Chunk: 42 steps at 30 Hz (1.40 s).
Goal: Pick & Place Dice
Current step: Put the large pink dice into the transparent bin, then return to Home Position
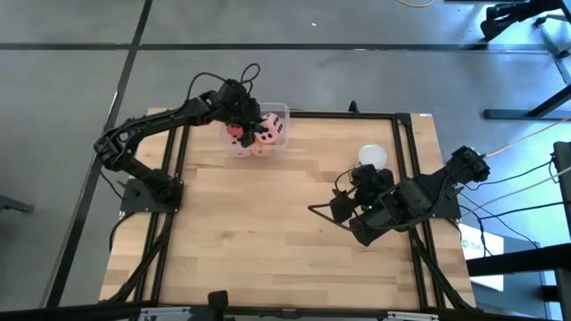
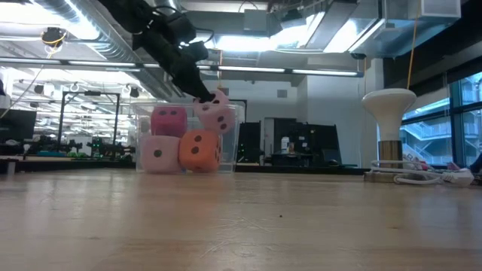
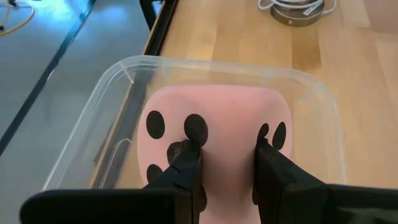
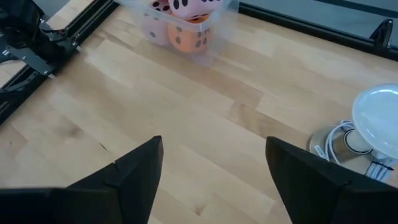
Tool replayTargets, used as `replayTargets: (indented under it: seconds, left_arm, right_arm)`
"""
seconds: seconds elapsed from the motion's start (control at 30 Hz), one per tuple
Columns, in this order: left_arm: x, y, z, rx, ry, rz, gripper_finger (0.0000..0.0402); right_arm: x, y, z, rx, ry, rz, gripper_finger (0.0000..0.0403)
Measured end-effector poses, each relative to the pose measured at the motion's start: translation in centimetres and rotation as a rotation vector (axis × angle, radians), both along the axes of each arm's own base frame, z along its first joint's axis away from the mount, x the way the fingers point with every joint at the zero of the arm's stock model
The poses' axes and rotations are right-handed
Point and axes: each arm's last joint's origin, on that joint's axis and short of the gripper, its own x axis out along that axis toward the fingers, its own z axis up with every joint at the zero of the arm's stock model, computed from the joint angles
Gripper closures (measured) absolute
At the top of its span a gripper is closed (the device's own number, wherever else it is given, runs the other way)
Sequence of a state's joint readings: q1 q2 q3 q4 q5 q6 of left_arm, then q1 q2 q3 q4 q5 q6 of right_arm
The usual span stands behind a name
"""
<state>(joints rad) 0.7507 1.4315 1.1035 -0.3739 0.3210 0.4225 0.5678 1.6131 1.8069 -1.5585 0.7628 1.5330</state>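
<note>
Left claw's got a die over the tub

Left gripper (image 3: 225,163) is pinched on a pale pink die (image 3: 214,121) above the clear tub (image 1: 278,114) holding 3 more dice (image 2: 181,144); right gripper (image 4: 211,163) hangs open, holding nothing, over bare table (image 1: 268,232).

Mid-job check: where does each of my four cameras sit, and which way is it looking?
High: overhead, straight down; both arms, table, tub.
Low: table height, looking across; left arm over the dice.
Left wrist: behind the left tool, shut on the pale pink die above the tub.
Right wrist: behind the open right tool, facing the tub.
All four share the dice tub.
</note>
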Motion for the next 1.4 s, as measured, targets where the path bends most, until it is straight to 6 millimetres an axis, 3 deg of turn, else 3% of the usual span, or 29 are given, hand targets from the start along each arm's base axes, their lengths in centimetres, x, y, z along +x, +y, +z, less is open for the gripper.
replayTargets:
  seconds: [0.6,0.83,1.4]
  left_arm:
    - [0.2,-0.3,-0.4,-0.004,0.048,0.043,0.0327]
    - [0.5,-0.6,-0.4,-0.012,0.042,0.051,0.0263]
    - [-0.5,-1.3,1.6,0.034,-0.017,0.128,0.0206]
  right_arm:
    - [0.2,0.2,0.0,0.003,-0.012,0.019,0.0123]
    - [0.2,0.2,0.0,0.0,-0.009,0.022,0.0123]
    - [0.3,0.2,0.0,-0.01,0.001,0.037,0.0123]
